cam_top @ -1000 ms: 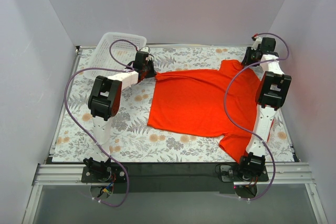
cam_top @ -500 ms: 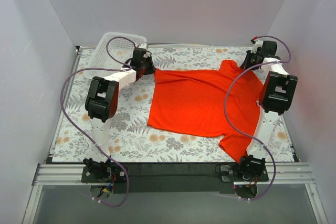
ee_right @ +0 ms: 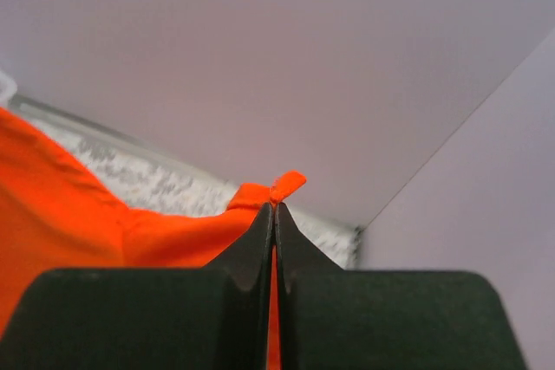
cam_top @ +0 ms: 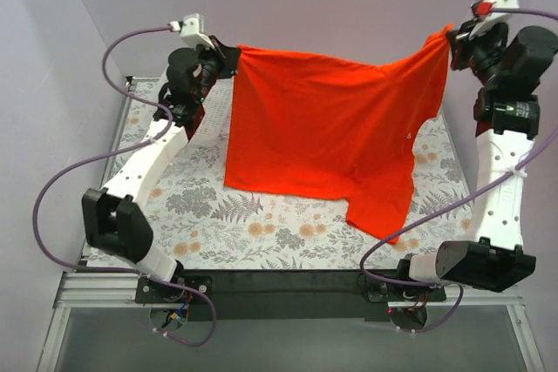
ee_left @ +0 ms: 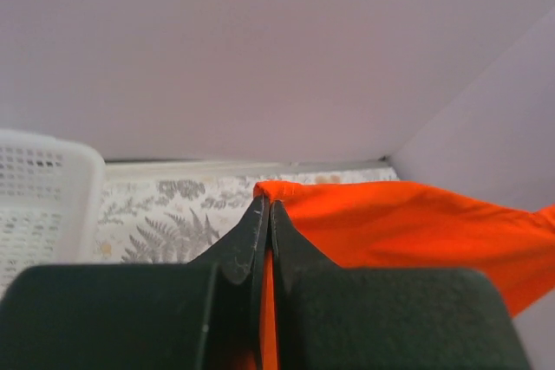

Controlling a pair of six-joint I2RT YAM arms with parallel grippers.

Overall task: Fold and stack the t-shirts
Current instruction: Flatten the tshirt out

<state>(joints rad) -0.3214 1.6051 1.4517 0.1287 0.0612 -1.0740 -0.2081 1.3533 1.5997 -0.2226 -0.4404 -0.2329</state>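
Observation:
The plain orange-red t-shirt [cam_top: 323, 128] hangs stretched in the air between both grippers, its lower edge and one sleeve drooping toward the floral table. My left gripper [cam_top: 234, 51] is shut on the shirt's top left corner; in the left wrist view the gripper [ee_left: 267, 204] pinches a fold of the orange fabric [ee_left: 390, 223]. My right gripper [cam_top: 450, 37] is shut on the top right corner; in the right wrist view the gripper [ee_right: 274, 205] shows a tuft of the shirt [ee_right: 173, 223] poking out past its tips.
A white mesh basket [ee_left: 35, 205] stands at the table's back left, hidden behind the left arm in the top view. The floral tablecloth [cam_top: 261, 224] covers the table. Purple walls close in on three sides. Cables loop off both arms.
Both arms have risen from the table's back corners, lifting the shirt off the cloth. It lay flat before and now hangs spread between the two grippers.

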